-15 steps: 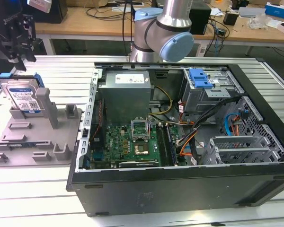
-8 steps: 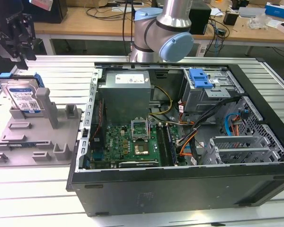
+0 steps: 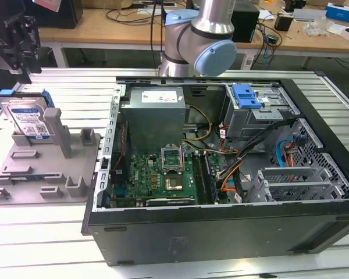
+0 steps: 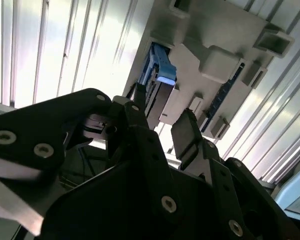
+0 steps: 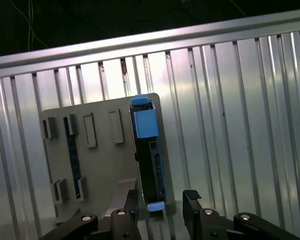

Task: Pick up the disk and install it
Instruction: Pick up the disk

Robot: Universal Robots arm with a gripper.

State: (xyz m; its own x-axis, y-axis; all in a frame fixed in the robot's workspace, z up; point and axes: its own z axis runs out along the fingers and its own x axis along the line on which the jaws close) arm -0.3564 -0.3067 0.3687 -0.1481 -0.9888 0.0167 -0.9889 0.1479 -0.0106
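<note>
Near the worktop (image 3: 46, 244) edge at the exterior view's left, the disk (image 3: 26, 119) stands on edge in a grey holder (image 3: 41, 174). The hand (image 3: 11, 40) hangs just above it, not touching. In both wrist views the fingers (image 5: 192, 202) are spread, and the disk's thin top edge lies in line with the gap between them – its long axis crosswise to their closing. Well to the right sits the open computer case (image 3: 221, 226).
</note>
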